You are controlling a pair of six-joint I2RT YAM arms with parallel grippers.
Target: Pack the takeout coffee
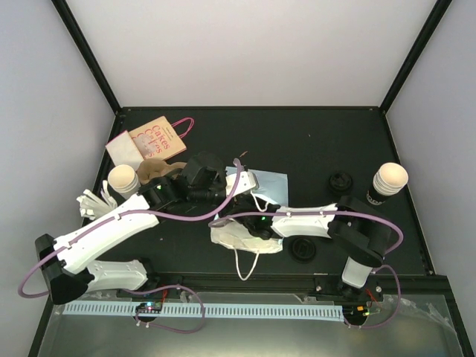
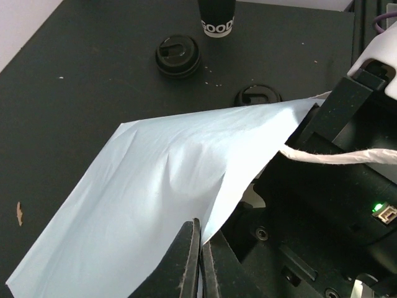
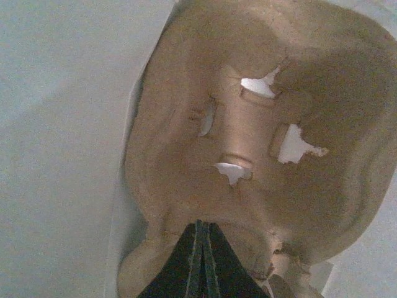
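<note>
A white paper bag (image 1: 239, 238) lies on its side at the table's middle. My left gripper (image 2: 200, 248) is shut on the edge of its upper flap (image 2: 161, 186), holding it up. My right gripper (image 3: 201, 233) reaches into the bag (image 3: 56, 124), shut, with its tips against a brown pulp cup carrier (image 3: 248, 143); no rim shows between the fingers. One stack of coffee cups (image 1: 123, 178) stands at the left. The other stack (image 1: 389, 178) (image 2: 217, 15) stands at the right, with no lid. Two black lids (image 1: 340, 181) (image 1: 303, 249) lie apart on the table.
A pink "Cakes" bag (image 1: 156, 137) and a beige napkin (image 1: 125, 149) lie at the back left, with a brown pulp piece (image 1: 155, 169) and white cutlery (image 1: 93, 201) nearby. The bag's cord handle (image 2: 347, 156) drapes over my right arm (image 2: 322, 205).
</note>
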